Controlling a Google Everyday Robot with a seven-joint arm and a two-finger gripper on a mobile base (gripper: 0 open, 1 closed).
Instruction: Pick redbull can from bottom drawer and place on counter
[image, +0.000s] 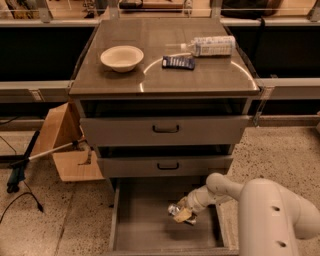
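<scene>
Silver glints at the tip of the gripper, raised above the bottom drawer's floor, right of centre. The redbull can is held between the gripper's fingers. I cannot tell the can's long axis, but the gripper has closed on it. The counter lies farther back and above. No writing is legible anywhere, not even on the bottle or the dark packet.

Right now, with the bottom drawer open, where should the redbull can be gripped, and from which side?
Grip the redbull can across its slim body, coming from above and the front: the bottom drawer is open upward, while the middle drawer overhangs its back. The can's exact pose is hard to tell. The gripper is raised off the bottom drawer's floor, holding the can.
</scene>
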